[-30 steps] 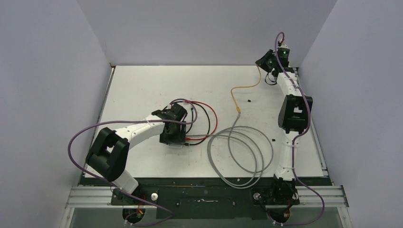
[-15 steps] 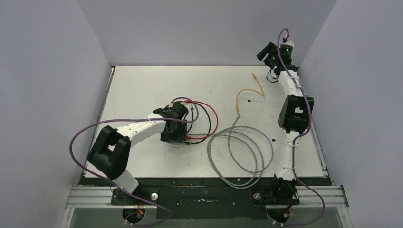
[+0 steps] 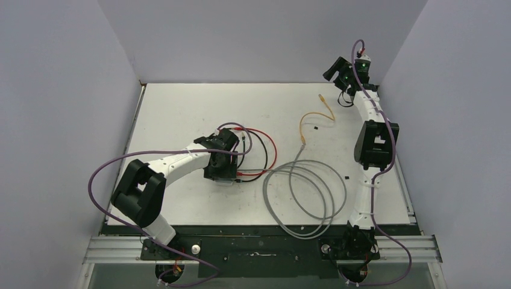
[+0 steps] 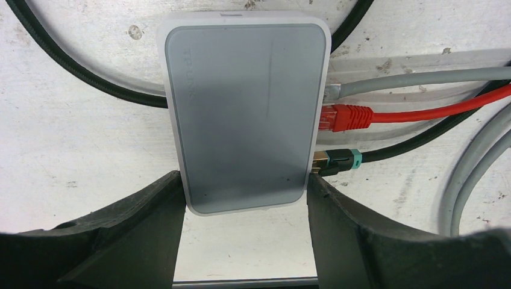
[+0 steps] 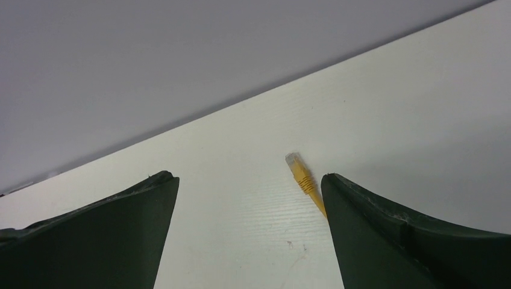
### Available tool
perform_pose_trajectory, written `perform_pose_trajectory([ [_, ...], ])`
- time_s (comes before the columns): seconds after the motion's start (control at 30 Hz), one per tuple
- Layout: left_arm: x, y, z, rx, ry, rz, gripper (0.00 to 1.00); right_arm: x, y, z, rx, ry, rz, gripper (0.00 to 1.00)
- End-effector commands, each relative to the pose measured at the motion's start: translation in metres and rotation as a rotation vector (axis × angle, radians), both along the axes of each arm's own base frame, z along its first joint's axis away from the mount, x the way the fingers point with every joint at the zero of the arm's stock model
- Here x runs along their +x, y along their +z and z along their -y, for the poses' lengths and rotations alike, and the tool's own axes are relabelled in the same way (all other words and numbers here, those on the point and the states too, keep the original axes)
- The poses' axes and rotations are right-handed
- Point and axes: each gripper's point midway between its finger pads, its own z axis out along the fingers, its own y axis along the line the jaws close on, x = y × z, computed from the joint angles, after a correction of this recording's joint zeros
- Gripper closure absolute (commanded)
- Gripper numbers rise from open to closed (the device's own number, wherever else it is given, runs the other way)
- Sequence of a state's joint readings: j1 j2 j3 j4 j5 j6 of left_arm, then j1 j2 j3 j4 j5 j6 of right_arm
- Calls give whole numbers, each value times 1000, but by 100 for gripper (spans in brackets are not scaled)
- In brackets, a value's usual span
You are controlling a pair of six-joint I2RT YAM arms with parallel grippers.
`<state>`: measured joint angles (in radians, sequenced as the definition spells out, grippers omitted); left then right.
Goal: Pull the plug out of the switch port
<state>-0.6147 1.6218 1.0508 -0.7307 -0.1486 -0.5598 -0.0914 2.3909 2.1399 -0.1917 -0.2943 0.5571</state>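
Soft, even overhead light on the white table [image 3: 181,108]; shadows faint (wrist views sharp, darkest along bottom edges).

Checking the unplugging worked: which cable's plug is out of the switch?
The yellow cable: its plug lies loose on the table, away from the switch. The grey cable, red cable and black cable sit plugged into its side.

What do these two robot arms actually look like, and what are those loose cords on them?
Both the left arm and right arm are slim white tubes joined by chunky black blocks. A purple cable loops loosely along each. A small green light glows near the right arm's tip. Each ends in two wedge-shaped matte black fingers.
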Motion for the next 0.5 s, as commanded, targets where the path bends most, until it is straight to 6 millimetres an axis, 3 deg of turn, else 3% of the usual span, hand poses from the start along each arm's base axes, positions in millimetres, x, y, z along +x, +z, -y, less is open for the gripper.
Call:
perform_pose_trajectory([
  [0.0,9,11,5,-5,-25,35,100,-23,64,-10,5,45,78,7],
  [0.23,9,10,6,-10,-23,39,100,-65,62,-49,31,185,30,4],
  [0.47,8,9,5,-18,-20,41,100,-117,58,-103,74,343,-27,3],
])
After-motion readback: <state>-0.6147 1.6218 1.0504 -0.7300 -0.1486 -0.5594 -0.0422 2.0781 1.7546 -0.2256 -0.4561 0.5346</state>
